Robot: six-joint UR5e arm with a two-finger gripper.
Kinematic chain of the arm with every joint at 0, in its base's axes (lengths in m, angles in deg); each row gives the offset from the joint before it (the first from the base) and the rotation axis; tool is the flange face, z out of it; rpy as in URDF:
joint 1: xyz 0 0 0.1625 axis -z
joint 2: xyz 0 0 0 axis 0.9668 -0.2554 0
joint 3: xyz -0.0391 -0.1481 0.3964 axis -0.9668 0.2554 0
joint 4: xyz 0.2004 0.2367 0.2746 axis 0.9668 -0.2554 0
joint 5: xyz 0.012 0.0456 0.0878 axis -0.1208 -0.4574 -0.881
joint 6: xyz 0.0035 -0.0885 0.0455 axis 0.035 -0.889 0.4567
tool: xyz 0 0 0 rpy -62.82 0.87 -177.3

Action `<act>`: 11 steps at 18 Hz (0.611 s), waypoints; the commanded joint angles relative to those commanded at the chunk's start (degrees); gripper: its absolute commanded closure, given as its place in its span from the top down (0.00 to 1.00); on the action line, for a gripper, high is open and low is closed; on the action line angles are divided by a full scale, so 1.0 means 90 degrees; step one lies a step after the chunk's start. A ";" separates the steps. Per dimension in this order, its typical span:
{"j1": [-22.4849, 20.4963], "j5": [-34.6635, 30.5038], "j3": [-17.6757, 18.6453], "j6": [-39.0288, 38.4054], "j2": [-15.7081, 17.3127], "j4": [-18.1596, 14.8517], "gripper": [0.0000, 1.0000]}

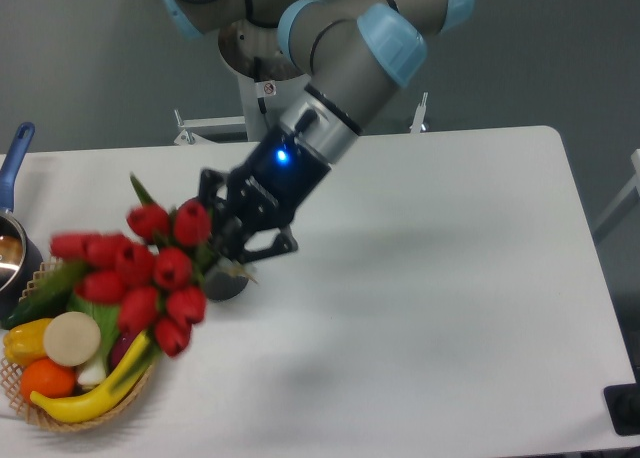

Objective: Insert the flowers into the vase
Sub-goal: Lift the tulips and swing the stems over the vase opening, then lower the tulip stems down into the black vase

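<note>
My gripper is shut on the stems of the flowers, a bunch of red tulips with green leaves. The bunch is lifted off the table and points left, with its heads hanging over the basket's right rim. The black vase is almost wholly hidden behind the gripper and the tulips. Only a dark sliver of its base shows below the fingers.
A woven basket of vegetables sits at the front left: a yellow banana, an orange, a white round piece. A pot with a blue handle stands at the left edge. The arm's base is at the back.
</note>
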 joint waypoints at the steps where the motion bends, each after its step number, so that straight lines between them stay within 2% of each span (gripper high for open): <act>1: -0.0049 0.0098 0.0234 0.0020 0.0186 0.0000 0.00; 3: -0.0127 0.0244 0.0703 0.0175 0.0566 0.0020 0.00; 6: -0.0225 0.0411 0.1104 0.0244 0.0880 0.0049 0.00; 8: -0.0264 0.0421 0.1358 0.0341 0.0978 0.0049 0.00; 11: -0.0274 0.0489 0.1759 0.0984 0.1017 0.0049 0.00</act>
